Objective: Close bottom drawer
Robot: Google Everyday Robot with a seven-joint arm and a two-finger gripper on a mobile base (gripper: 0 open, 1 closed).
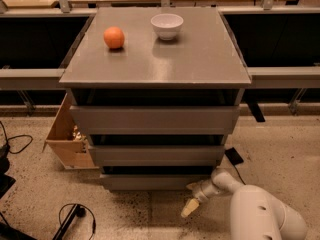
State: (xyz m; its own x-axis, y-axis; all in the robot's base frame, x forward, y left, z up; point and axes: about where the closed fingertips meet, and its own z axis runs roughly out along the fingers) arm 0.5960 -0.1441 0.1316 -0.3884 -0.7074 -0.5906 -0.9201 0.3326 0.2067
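Note:
The grey cabinet [200, 59] has three handleless drawers. The bottom drawer [150, 182] is the lowest and smallest front, just above the floor, with a dark gap above it. It sits about in line with the two fronts above. My gripper [191, 197] is low at the drawer's right end, at floor height. It is open and empty. One fingertip [192, 186] is at the drawer front and the other cream fingertip [189, 208] points down toward the floor. My white arm [260, 216] comes in from the bottom right.
An orange [114, 37] and a white bowl [167, 25] stand on the cabinet top. A cardboard box [67, 139] stands against the cabinet's left side. Black cables [75, 216] lie on the speckled floor at the left. Dark shelving flanks both sides.

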